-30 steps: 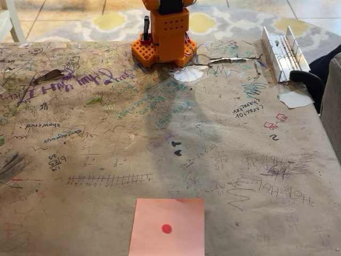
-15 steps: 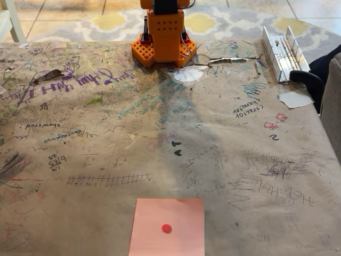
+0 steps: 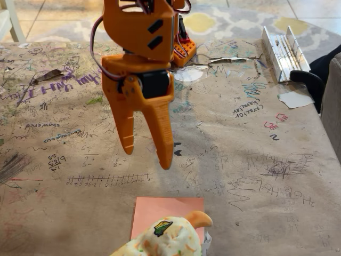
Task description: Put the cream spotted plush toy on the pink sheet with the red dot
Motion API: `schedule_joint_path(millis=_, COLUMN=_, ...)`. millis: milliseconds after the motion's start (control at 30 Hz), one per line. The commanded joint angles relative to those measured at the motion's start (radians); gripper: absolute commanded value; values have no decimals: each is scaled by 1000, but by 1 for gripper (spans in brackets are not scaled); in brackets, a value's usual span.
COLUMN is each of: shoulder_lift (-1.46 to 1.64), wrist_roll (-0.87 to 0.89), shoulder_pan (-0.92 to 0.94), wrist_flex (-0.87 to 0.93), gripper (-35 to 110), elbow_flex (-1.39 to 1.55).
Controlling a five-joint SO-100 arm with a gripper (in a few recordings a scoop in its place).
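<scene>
Two orange fingers hang point-down over the middle of the table (image 3: pixel 256 160), spread apart with clear air between them and nothing held; the gripper (image 3: pixel 146 152) touches nothing, its tips well above the paper-covered top. The finger on the right in the picture reaches lower than the one on the left. Above them sits the blocky orange wrist with a dark motor set into it and wires looping off the side, and behind that the arm's base (image 3: pixel 184 50) stands at the far edge of the table.

Down at the near edge lies the plush (image 3: pixel 162 240), cream with orange and green speckles, a dark square patch on top and a tan-orange nub (image 3: pixel 198 217) poking up to the right. It rests on the pink sheet (image 3: pixel 160 208), covering the sheet's middle and lower part, so that only the top strip of pink still shows. The picture's bottom edge cuts the toy off. The gripper is above and behind it, well clear.

Brown paper covers the whole table, scribbled thick with pen and marker: words, sums, tally marks, little arrows. At the far right corner lies a folded metal hinge piece (image 3: pixel 282 48), with a whitish paper scrap (image 3: pixel 294 98) just in front of it. Beyond the table I can see tiled floor and a grey-and-yellow patterned rug (image 3: pixel 240 21).
</scene>
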Motion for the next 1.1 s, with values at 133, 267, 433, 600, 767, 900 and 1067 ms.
schedule_joint_path(millis=133, shoulder_lift=106, wrist_roll=-87, shoulder_pan=26, wrist_flex=-40, gripper=25, elbow_flex=21)
schedule_joint_path(millis=267, shoulder_lift=155, wrist_roll=-140, shoulder_pan=28, wrist_flex=-101, gripper=0, elbow_flex=144)
schedule_joint_path(millis=433, shoulder_lift=295, wrist_roll=-236, shoulder_pan=12, wrist_flex=-169, gripper=0, elbow_flex=364)
schedule_joint_path(millis=600, shoulder_lift=560, wrist_roll=-299, shoulder_pan=-15, wrist_flex=-207, gripper=0, elbow_flex=710)
schedule_joint_path(millis=767, shoulder_lift=1074, wrist_roll=-304, shoulder_pan=-94, wrist_flex=-164, gripper=0, elbow_flex=1109)
schedule_joint_path(millis=900, shoulder_lift=1809, wrist_roll=-302, shoulder_pan=-279, wrist_flex=229, gripper=0, elbow_flex=1436)
schedule_joint_path(millis=1067, shoulder_lift=1991, wrist_roll=-374, shoulder_pan=-245, wrist_flex=290, gripper=0, elbow_flex=1552)
